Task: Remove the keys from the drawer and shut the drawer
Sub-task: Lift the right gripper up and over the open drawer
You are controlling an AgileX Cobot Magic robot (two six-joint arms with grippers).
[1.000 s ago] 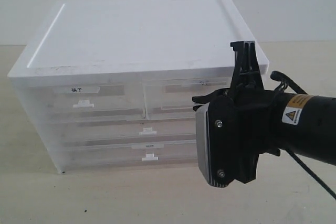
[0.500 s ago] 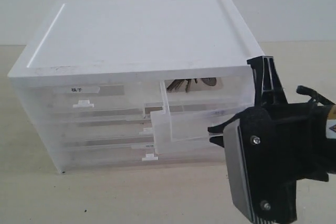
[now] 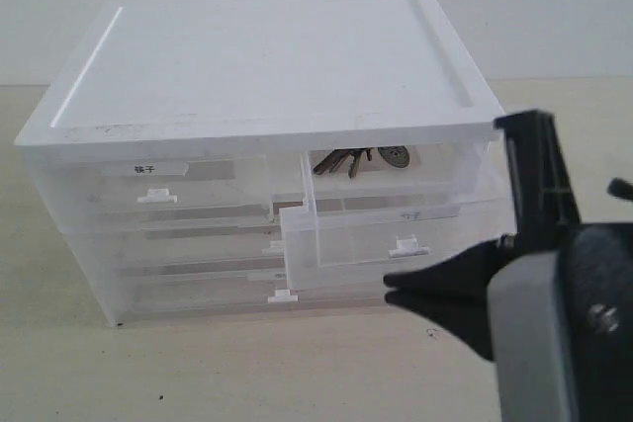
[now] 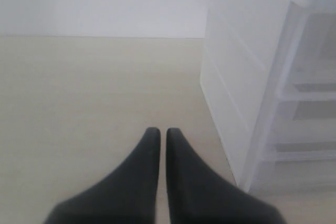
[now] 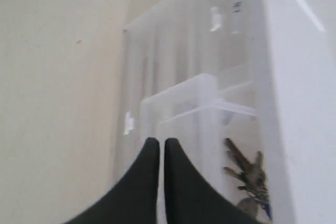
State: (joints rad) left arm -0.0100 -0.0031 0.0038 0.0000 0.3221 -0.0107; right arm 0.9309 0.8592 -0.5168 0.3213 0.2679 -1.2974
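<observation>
The upper right half-width drawer [image 3: 396, 229] stands pulled out of the white chest, its tab handle [image 3: 403, 242] facing forward. The keys [image 3: 346, 159] lie at the back of it, with the silver tag [image 3: 394, 155] beside them. My right gripper [image 3: 386, 289] is shut on nothing, just in front of the drawer's face, apart from the handle. In the right wrist view the same gripper [image 5: 157, 141] points at the open drawer [image 5: 178, 111], and the keys [image 5: 249, 174] lie inside. My left gripper [image 4: 158, 130] is shut over bare table beside the chest's side wall.
The white chest [image 3: 267, 56] has a flat lid. A labelled half-width drawer [image 3: 148, 190] sits shut at the upper left. Two full-width drawers [image 3: 198, 264] lie below. The right arm's black body [image 3: 564, 333] fills the lower right foreground. The chest's side [image 4: 236, 87] is near the left gripper.
The drawer was shut a second ago and has slid out, showing the keys. My right gripper has drawn back towards the camera and upwards, away from the drawer front.
</observation>
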